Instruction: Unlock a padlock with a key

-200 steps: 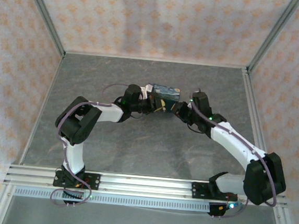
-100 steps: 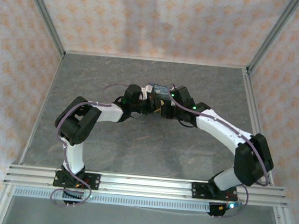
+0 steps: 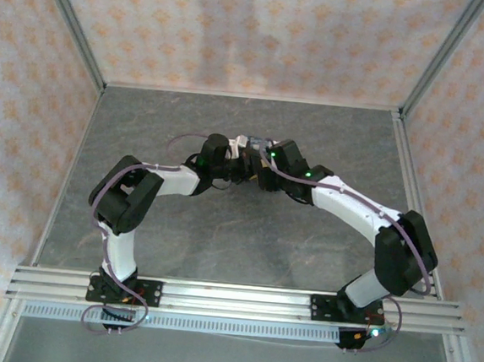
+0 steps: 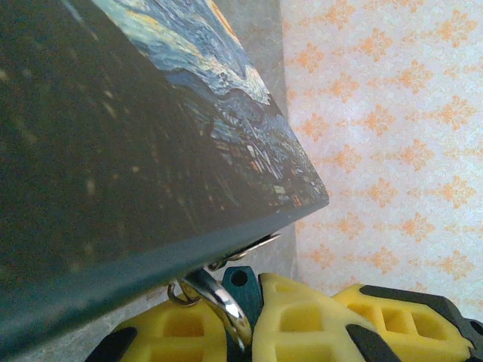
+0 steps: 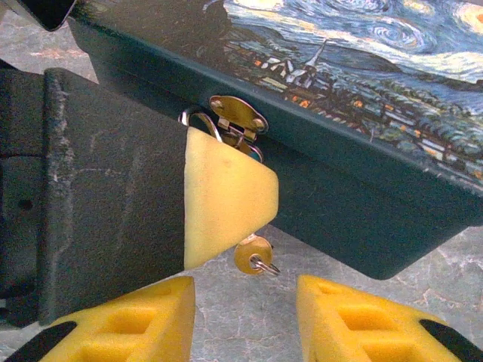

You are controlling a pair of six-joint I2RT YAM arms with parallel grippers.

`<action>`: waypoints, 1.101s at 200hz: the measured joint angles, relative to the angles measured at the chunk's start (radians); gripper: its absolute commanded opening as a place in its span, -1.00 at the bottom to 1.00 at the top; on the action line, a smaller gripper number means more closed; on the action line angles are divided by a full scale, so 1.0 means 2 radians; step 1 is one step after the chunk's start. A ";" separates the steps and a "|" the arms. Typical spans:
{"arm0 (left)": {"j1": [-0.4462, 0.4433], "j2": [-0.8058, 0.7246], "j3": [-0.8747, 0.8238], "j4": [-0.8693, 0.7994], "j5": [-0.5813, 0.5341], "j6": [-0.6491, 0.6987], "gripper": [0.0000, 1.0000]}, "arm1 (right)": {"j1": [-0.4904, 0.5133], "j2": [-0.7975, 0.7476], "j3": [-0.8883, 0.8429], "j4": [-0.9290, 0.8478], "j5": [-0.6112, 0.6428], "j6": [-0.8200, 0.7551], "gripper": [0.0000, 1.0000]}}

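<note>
In the left wrist view the padlock (image 4: 241, 290), a dark teal body with a curved silver shackle, is pinched between my left gripper's (image 4: 253, 305) yellow fingers (image 4: 302, 320), just under the edge of the dark-blue box (image 4: 113, 151). Small wire rings hang beside the shackle. In the right wrist view the key (image 5: 251, 255) shows as a round brass head with a tiny ring, poking out below the left gripper's yellow fingertip (image 5: 223, 196), under the box's brass hasp (image 5: 238, 113). My right gripper (image 5: 241, 317) is open, its fingers apart either side below the key, not touching it.
From above, both grippers (image 3: 236, 165) (image 3: 260, 170) meet at the middle of the grey table (image 3: 237, 240), over the box (image 3: 254, 141). Patterned walls (image 3: 255, 30) and metal posts enclose the table on three sides. The aluminium rail (image 3: 232, 299) runs along the near edge.
The right arm has swung left and forward, bringing its gripper up against the left gripper and covering most of the box from above. The left arm has stayed put.
</note>
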 measured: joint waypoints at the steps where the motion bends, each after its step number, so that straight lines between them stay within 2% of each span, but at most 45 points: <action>1: 0.000 0.000 0.000 0.000 0.000 0.000 -1.00 | 0.000 0.000 0.000 0.000 0.000 0.000 -0.20; 68: 0.003 0.000 0.014 0.002 0.014 -0.013 -1.00 | 0.007 0.029 0.000 0.015 0.018 -0.022 -0.24; 129: 0.003 0.000 0.017 0.002 0.018 -0.016 -1.00 | 0.022 0.035 0.006 0.020 0.067 -0.036 -0.25; 175: 0.005 0.000 0.018 0.004 0.019 -0.016 -1.00 | 0.027 0.035 0.017 0.011 0.102 -0.049 -0.51; 220: 0.006 0.000 0.018 0.006 0.021 -0.016 -1.00 | 0.027 0.035 0.025 0.000 0.100 -0.058 -0.99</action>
